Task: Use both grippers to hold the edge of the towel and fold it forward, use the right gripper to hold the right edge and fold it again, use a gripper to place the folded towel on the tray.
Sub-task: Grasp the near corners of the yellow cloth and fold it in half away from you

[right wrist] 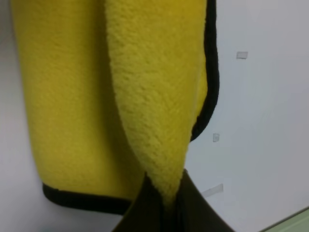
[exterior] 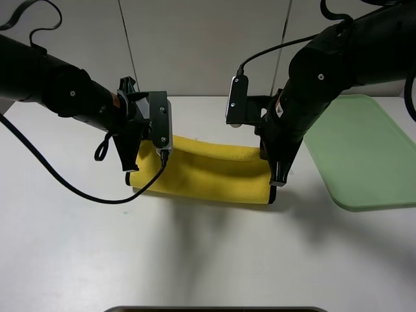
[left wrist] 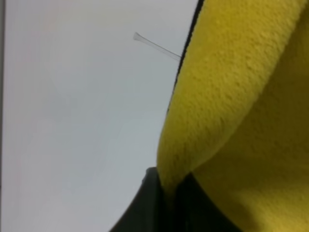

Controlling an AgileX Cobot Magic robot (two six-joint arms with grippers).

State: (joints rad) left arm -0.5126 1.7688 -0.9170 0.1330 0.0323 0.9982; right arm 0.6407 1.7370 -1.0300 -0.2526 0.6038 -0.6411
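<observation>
Towel mid-fold, both pincers clamped on its ends

Yellow cloth fills both wrist views, and in each the black fingers are pressed together with a fold of plush caught between them. So the left gripper is closed on the left end of the towel, and the right gripper is closed on its right end.

The towel lies on the white table between the two arms. Its held part arches over the lower layer, which rests flat. The black edge of the towel curves round beside the right fingers. The tray sits to the right, near the towel but not touching it, and is bare.

The first fold looks partly made. To finish it well, both arms should probably:
- travel level and at the same pace, so the cloth does not skew;
- bring the held edge down to meet the trim of the layer below;
- let go only once the plush is resting, since it may spring back.

Count: one towel, one tray, two grippers.
</observation>
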